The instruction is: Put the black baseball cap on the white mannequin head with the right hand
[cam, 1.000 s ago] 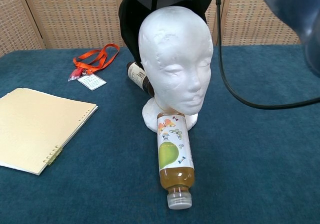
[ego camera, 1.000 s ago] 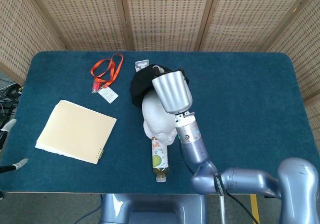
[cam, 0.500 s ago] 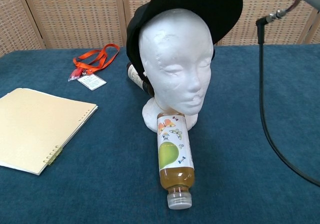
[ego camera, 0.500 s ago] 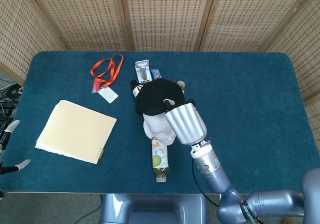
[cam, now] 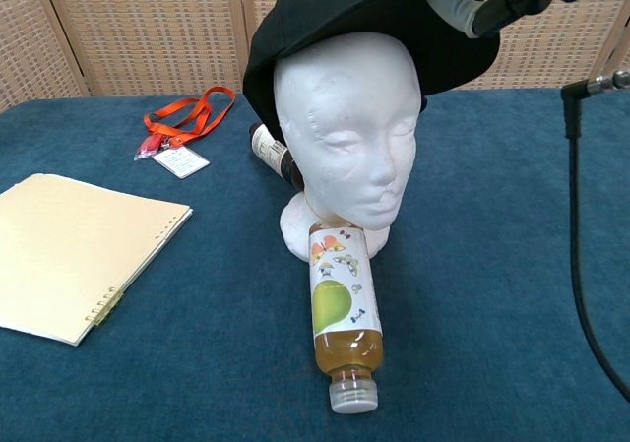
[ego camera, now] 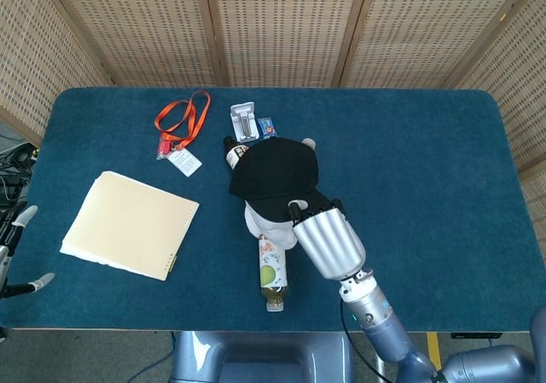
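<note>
The black baseball cap (ego camera: 275, 170) (cam: 345, 19) sits over the top of the white mannequin head (cam: 345, 132) (ego camera: 256, 219), which stands upright mid-table. The cap's brim juts out above the face, toward the right in the chest view. My right hand (ego camera: 300, 208) (cam: 471, 7) grips the brim from the front, and its silver back hides most of the fingers in the head view. At the table's far left edge my left hand (ego camera: 10, 251) is partly in view, holding nothing, fingers apart.
A juice bottle (ego camera: 271, 272) (cam: 342, 309) lies against the mannequin's base on the near side. A dark bottle (ego camera: 230, 150) (cam: 274, 154) lies behind it. A notebook (ego camera: 130, 224), an orange lanyard (ego camera: 181, 120) and a white clip (ego camera: 245, 118) lie to the left and back.
The cap has come forward and down from behind the mannequin head onto its crown. My right arm has drawn back toward the near edge with the brim in its hand.
</note>
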You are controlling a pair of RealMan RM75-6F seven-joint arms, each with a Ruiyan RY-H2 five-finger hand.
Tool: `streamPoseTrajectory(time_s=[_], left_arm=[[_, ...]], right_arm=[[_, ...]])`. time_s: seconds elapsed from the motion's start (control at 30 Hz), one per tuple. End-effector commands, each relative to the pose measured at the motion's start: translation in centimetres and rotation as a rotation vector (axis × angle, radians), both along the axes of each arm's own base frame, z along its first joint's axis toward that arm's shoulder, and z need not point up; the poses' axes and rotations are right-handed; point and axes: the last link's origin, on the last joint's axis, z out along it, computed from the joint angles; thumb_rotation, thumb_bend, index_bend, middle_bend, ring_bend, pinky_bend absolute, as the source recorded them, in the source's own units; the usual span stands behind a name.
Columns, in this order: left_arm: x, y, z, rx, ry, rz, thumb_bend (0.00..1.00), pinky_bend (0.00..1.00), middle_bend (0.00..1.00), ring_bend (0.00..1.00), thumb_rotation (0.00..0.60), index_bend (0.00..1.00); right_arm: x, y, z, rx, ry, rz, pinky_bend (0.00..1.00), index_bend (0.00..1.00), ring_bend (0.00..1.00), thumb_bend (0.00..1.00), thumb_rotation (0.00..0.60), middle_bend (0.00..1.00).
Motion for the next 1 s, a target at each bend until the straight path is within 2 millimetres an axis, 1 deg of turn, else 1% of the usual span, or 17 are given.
streamPoseTrajectory(time_s=[0.03,0.27,0.4,0.63,0.73,0.77,0.83,0.9,1.0], left_arm=[[0.0,0.0,-0.1,0.0,0.002,0.001,0.0,0.0,0.0,0.0,0.6,0.0],[0.1,0.0,-0.2,-0.002,0.004,0.003,0.0,0.0,0.0,0.0,0.6,0.0],[0.1,0.0,-0.2,-0.004,0.004,0.002,0.0,0.0,0.0,0.0,0.6,0.0],[0.1,0.0,-0.2,-0.004,0.005,0.002,0.0,0.0,0.0,0.0,0.6,0.0],[0.1,0.0,-0.3,-0.007,0.007,0.0,0.0,0.0,0.0,0.0,0.6,0.0],[0.1,0.0,-0.3,-0.007,0.008,0.0,0.0,0.0,0.0,0.0,0.6,0.0],[0.1,0.0,-0.4,-0.007,0.009,0.0,0.0,0.0,0.0,0.0,0.6,0.0],[0.1,0.0,-0.4,-0.006,0.009,0.0,0.0,0.0,0.0,0.0,0.6,0.0],[0.2,-0.1,-0.5,-0.011,0.012,-0.005,0.0,0.0,0.0,0.0,0.6,0.0]], right_arm=[[-0.2,0.6,0.2,0.002,0.007,0.01,1.0,0.91,1.0,0.72,0.6,1.0],[0.0,1.8,0.8,0.008,-0.002,0.047,1.0,0.91,1.0,0.72,0.6,1.0],[-0.4,2.3,0.8,0.018,0.012,0.047,1.0,0.91,1.0,0.72,0.6,1.0],[-1.2,2.5,0.5,0.032,0.022,0.029,1.0,0.9,1.0,0.72,0.6,1.0],[-1.2,2.5,0.6,0.032,0.013,0.024,1.0,0.87,1.0,0.71,0.6,1.0],[-1.2,2.5,0.6,0.033,0.012,0.023,1.0,0.85,1.0,0.67,0.6,1.0],[-1.2,2.5,0.6,0.031,0.009,0.022,1.0,0.79,1.0,0.56,0.6,1.0],[-1.3,2.5,0.7,0.033,0.009,0.016,1.0,0.7,1.0,0.41,0.6,1.0],[-1.3,2.5,0.6,0.033,0.013,0.011,1.0,0.59,1.0,0.25,0.6,1.0]])
